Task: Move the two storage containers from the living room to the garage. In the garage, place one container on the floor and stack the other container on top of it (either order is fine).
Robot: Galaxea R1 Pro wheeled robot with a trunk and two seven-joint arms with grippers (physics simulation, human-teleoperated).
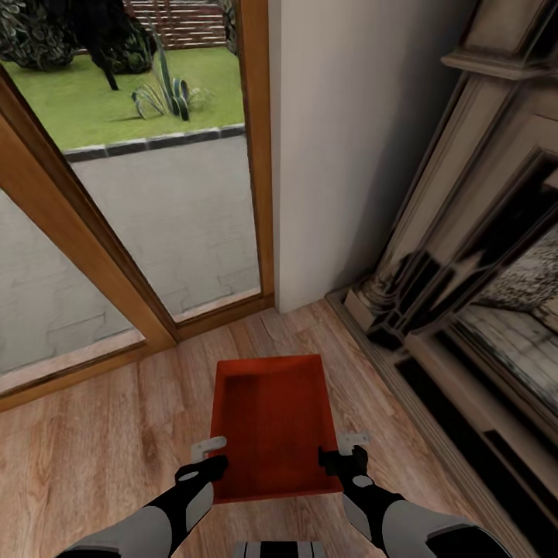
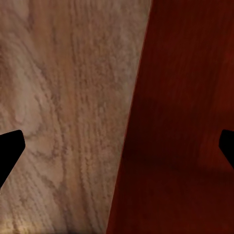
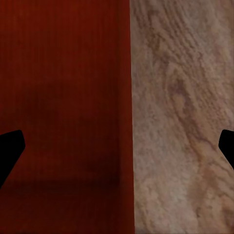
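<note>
One orange-red storage container (image 1: 275,422) sits empty on the living room's light wood plank floor (image 1: 101,442), close in front of me. My left gripper (image 1: 209,457) hangs over its near left wall and my right gripper (image 1: 346,451) over its near right wall. In the left wrist view the left gripper (image 2: 119,146) is open, its dark fingertips (image 2: 12,146) spread wide either side of the container's (image 2: 180,122) wall edge. The right gripper (image 3: 119,144) is likewise open astride the container's (image 3: 63,97) other wall. Neither gripper holds anything.
Wood-framed glass doors (image 1: 116,256) stand ahead on the left, with paving and lawn outside. A white wall section (image 1: 349,155) rises straight ahead. The fireplace (image 1: 465,294) runs along the right, close to the container.
</note>
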